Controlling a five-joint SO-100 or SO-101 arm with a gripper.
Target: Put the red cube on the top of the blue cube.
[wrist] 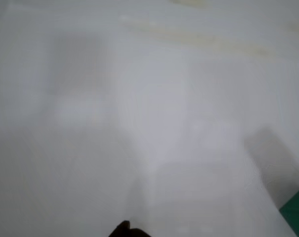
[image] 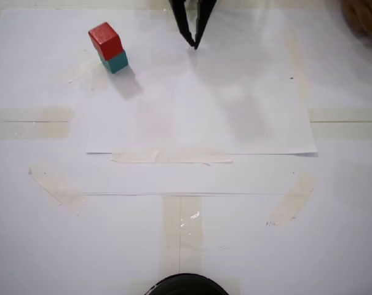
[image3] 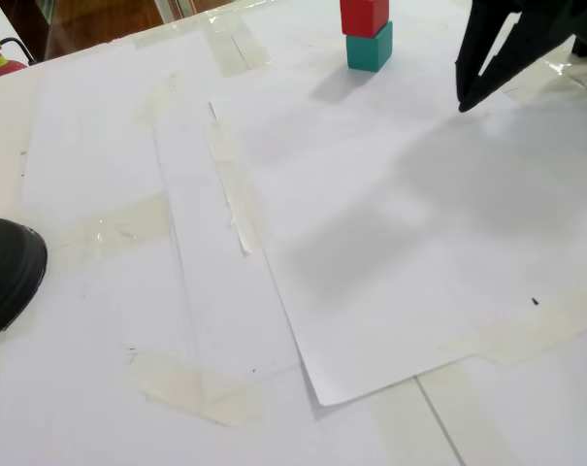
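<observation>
The red cube stands on top of the blue cube, a teal block, at the far left of the white sheet; the stack also shows at the top of another fixed view, red cube over blue cube. My black gripper hangs to the right of the stack, well apart from it, fingertips together and holding nothing. It is at the upper right in the other fixed view, gripper. The wrist view shows only blurred paper, a teal corner of the blue cube and a dark fingertip.
White paper sheets are taped to the table with pale tape strips. A black rounded object sits at the near edge, also at the left in the other fixed view. A brown thing is at the far right corner.
</observation>
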